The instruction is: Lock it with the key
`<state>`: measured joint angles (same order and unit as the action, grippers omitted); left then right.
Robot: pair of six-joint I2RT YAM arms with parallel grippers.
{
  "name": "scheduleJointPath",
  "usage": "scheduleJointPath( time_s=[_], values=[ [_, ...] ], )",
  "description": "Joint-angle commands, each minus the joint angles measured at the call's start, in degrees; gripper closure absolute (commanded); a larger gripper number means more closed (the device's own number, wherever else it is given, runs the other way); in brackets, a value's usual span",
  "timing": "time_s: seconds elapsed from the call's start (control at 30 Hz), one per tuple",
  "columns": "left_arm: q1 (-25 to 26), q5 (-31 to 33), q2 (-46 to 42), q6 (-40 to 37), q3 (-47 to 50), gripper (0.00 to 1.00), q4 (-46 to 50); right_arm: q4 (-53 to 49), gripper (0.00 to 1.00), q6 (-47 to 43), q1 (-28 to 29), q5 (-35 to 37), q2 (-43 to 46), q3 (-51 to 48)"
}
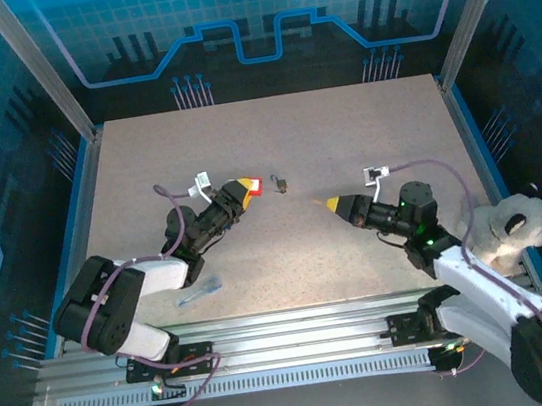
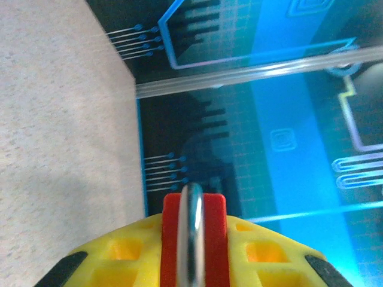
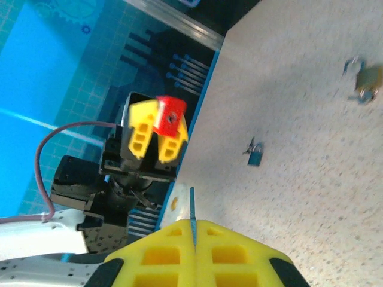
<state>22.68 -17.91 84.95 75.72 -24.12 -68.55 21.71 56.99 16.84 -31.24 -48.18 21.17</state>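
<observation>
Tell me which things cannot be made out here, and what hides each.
Right wrist view: of the teal-headed metal key a thin edge alone shows; the shut yellow right gripper hides the rest.
Left wrist view: the yellow left gripper covers the sides of the red padlock with silver shackle, and the bottom edge cuts it off.
Right wrist view: small brass-coloured object, blurred.
Top view: flat blue thing, too small to name.

Between the closed fingers of the right hand, most of the key is hidden; a thin teal edge sticks out. The red padlock, sunk in the left hand, is cut off by the bottom edge. The brass padlock on the counter is blurred.
</observation>
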Motion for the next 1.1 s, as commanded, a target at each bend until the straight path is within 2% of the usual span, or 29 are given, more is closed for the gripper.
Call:
scheduleJointPath(
  time_s=[0.0, 0.17, 0.3, 0.6, 0.83, 1.07],
  values=[
    [0.8, -3.7, -4.6, -10.9, -4.1, 1.0, 12.7, -21.6, 1.0, -12.0, -1.2, 6.5, 6.4, 4.5],
    [6.5, 0.0, -8.2, -28.8, -14.4, 1.0, 42.7, -30.5, 1.0, -17.1, -3.0, 8.9, 10.8, 7.0],
    [10.7, 1.0, -4.3, -35.7, -21.7, 1.0, 53.0, -32.9, 1.0, -18.1, -5.4, 9.2, 12.8, 7.2],
    [16.5, -1.7, 12.4, -43.5, -37.8, 1.0, 65.4, -36.2, 1.0, -20.6, -12.4, 9.9, 17.1, 5.9],
    [17.4, -4.7, 22.2, -44.8, -46.4, 1.0, 69.4, -33.3, 1.0, -18.4, -17.7, 6.8, 19.3, 2.0],
    [17.7, -6.2, 29.8, -46.4, -53.2, 1.0, 73.9, -31.6, 1.0, -17.6, -18.3, 6.0, 19.5, 0.6]
  ],
)
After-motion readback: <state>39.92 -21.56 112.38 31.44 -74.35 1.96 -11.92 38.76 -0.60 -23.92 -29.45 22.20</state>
